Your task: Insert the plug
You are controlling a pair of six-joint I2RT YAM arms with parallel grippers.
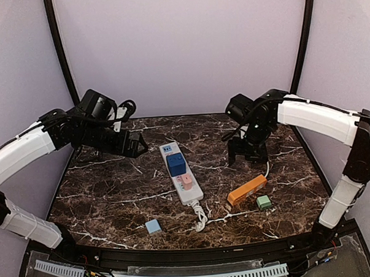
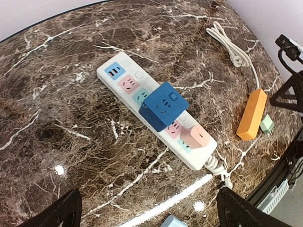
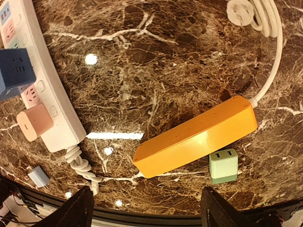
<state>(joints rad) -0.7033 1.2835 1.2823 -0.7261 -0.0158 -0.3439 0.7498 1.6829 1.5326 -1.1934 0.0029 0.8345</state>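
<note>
A white power strip (image 1: 194, 195) lies in the middle of the table, with a blue cube plug (image 1: 176, 164) and a pink plug (image 1: 186, 182) seated in it. To its right lies an orange power strip (image 1: 247, 190), with a small green plug (image 1: 264, 202) beside its near side. A light blue plug (image 1: 153, 226) sits loose near the front edge. My left gripper (image 1: 136, 145) hovers open to the left of the white strip (image 2: 196, 158). My right gripper (image 1: 247, 154) hangs open above and behind the orange strip (image 3: 196, 135) and green plug (image 3: 223, 165). Neither holds anything.
The orange strip's white cord (image 3: 270, 71) curls away to its round plug head (image 3: 240, 12). The white strip's knotted cord (image 1: 201, 216) trails toward the front edge. Purple walls close in the table's sides and back.
</note>
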